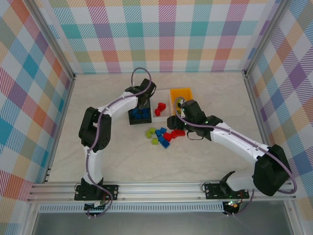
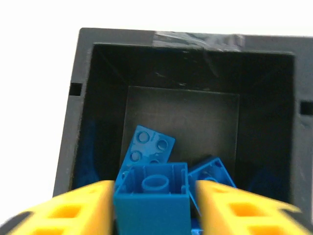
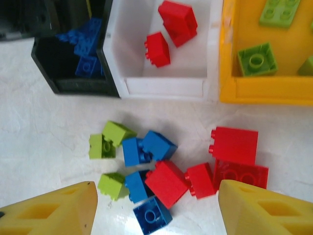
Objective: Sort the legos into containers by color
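My left gripper [image 2: 154, 210] hangs over the black bin [image 2: 83, 98], letting go of a blue lego [image 2: 151, 200], hollow side up between its yellow fingers. More blue legos [image 2: 146, 144] lie inside that bin. My right gripper [image 3: 156, 210] is open above the loose pile on the table: lime green legos [image 3: 110, 139], blue legos [image 3: 146, 147] and red legos [image 3: 168, 182]. The white bin [image 3: 166, 87] holds red legos [image 3: 177, 19]. Green legos [image 3: 257, 58] lie in the orange bin [image 3: 264, 90]. From above, the left gripper [image 1: 141, 105] is at the black bin [image 1: 139, 115] and the right gripper [image 1: 177, 125] is beside the pile [image 1: 161, 136].
The three bins stand side by side at the table's middle, black on the left, the white bin [image 1: 160, 108] in the centre and the orange bin [image 1: 181, 93] on the right. Checked walls enclose the table on three sides. The pile lies just in front of the bins.
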